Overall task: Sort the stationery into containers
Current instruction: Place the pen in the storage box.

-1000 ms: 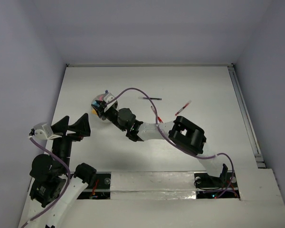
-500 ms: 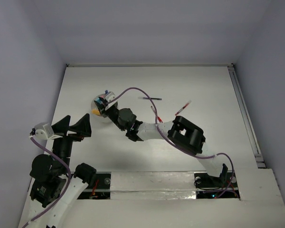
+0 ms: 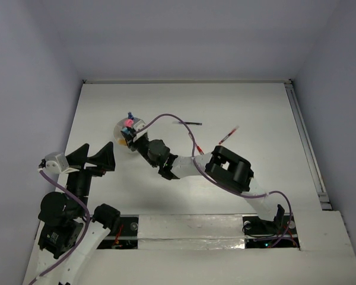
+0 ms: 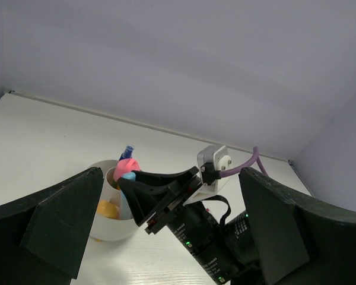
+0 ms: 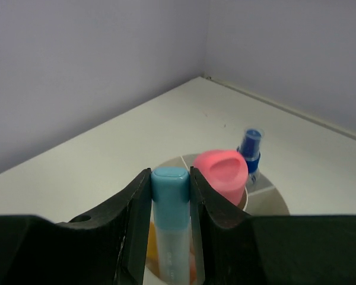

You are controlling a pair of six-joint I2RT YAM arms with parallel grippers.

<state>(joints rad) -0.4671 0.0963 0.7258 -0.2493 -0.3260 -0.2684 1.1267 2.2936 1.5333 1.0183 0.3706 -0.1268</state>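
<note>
The white cup [image 3: 120, 127] stands at the table's left middle. A pink marker [image 3: 128, 122], a blue marker [image 3: 130, 114] and an orange one [image 3: 123, 141] stand in it. My right gripper [image 3: 130, 136] is over the cup, shut on a light-blue-capped marker [image 5: 170, 196] held upright with its lower end inside the cup [image 5: 267, 199], next to the pink marker [image 5: 221, 175] and the blue marker [image 5: 250, 148]. My left gripper [image 3: 90, 159] is open and empty, near and left of the cup [image 4: 110, 228]. A black pen [image 3: 188, 123] and two red pens [image 3: 228, 136] [image 3: 195, 143] lie on the table.
The right arm's forearm and its purple cable [image 3: 166, 116] stretch from the cup toward the lower right. A rail [image 3: 305, 142] runs along the table's right edge. Walls close the table at the back and on both sides.
My right gripper has drawn back a little toward the near side over the cup, so the pink and blue markers now show beyond it. The left arm has hardly moved.
</note>
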